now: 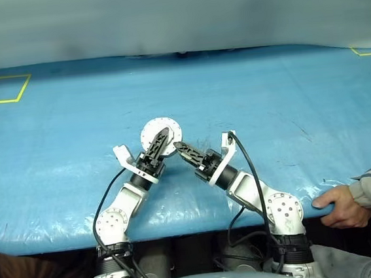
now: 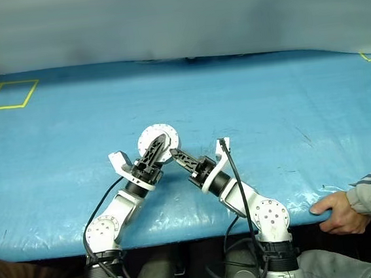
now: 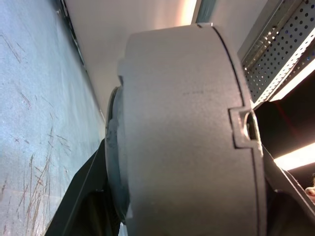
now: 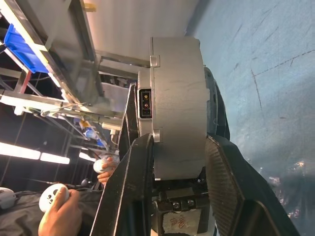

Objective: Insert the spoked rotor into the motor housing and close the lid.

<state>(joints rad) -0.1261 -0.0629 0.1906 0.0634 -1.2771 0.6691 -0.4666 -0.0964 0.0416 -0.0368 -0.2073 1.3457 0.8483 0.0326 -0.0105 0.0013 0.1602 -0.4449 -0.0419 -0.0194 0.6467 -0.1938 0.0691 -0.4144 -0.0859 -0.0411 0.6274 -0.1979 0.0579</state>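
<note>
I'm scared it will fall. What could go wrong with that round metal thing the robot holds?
The left gripper pinches the motor housing by its smooth round wall; it might slip out and drop. A person's hand rests on the table edge; a bump might jolt things.

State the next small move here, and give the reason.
Probably lower the assembly gently to the blue table. The silver lid already seems to sit on the grey motor housing, the left pincer clamps the housing's sides, and the right pincer is letting go, so setting it down looks due.
</note>
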